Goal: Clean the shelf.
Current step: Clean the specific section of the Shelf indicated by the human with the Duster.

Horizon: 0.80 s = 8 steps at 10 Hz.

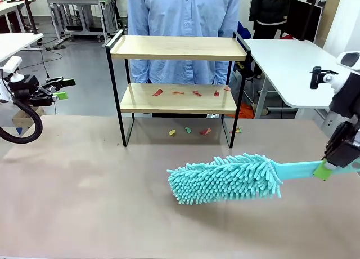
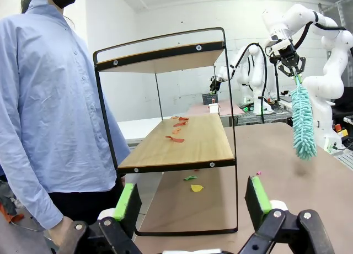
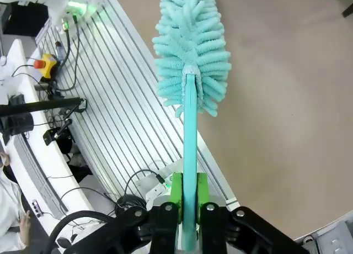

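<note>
The shelf (image 1: 177,48) stands at the table's far side, a two-tier rack of light wooden boards in a black frame; it also appears close ahead as the shelf (image 2: 182,146) in the left wrist view. Small red scraps (image 1: 177,92) lie on its lower board, and more coloured scraps (image 1: 188,130) on the table beneath. My right gripper (image 1: 332,168) is shut on the handle of a turquoise fluffy duster (image 1: 225,178), whose head hangs just above the table in front of the shelf. The duster (image 3: 190,72) extends from my right gripper (image 3: 187,201). My left gripper (image 1: 63,89) hangs open at far left, nothing between its fingers (image 2: 128,201).
A person in a light blue shirt (image 1: 183,22) stands right behind the shelf. A white table (image 1: 292,62) sits at the right rear, another at the far left. The brown tabletop (image 1: 84,191) spreads wide in front of the shelf.
</note>
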{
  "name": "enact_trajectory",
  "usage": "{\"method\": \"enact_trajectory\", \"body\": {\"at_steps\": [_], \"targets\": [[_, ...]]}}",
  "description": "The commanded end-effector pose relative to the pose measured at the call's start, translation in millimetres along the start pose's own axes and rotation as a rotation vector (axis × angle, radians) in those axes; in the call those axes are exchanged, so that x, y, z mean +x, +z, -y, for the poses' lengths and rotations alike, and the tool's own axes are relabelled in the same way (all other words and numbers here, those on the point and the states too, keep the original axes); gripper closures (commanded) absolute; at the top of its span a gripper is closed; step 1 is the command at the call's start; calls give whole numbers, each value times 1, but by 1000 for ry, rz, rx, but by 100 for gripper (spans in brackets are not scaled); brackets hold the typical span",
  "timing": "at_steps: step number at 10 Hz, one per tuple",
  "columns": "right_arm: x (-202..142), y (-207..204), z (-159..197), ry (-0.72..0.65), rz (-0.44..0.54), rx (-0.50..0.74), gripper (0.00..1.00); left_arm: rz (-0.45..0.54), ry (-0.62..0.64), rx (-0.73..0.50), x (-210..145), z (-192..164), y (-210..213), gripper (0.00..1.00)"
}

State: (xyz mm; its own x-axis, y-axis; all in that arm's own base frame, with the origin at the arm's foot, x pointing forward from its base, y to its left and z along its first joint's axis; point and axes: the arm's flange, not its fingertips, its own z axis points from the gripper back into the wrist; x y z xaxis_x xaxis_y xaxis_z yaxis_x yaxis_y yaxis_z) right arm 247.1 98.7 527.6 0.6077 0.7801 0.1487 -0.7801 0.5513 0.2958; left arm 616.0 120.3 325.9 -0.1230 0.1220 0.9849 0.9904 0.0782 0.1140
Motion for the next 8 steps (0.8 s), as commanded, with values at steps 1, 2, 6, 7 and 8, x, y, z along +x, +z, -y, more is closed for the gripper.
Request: {"method": "enact_trajectory", "body": {"at_steps": [1, 2, 6, 7, 8], "targets": [[5, -1, 0, -3, 4, -5, 87, -11, -15, -8, 2, 2, -1, 0], [5, -1, 0, -3, 4, -5, 87, -11, -15, -8, 2, 2, -1, 0], [5, -1, 0, -3, 4, -5, 87, -11, -15, -8, 2, 2, -1, 0], [5, -1, 0, -3, 4, -5, 87, -11, -15, -8, 2, 2, -1, 0], [5, -1, 0, -3, 4, -5, 87, -11, -15, -8, 2, 2, -1, 0]]}}
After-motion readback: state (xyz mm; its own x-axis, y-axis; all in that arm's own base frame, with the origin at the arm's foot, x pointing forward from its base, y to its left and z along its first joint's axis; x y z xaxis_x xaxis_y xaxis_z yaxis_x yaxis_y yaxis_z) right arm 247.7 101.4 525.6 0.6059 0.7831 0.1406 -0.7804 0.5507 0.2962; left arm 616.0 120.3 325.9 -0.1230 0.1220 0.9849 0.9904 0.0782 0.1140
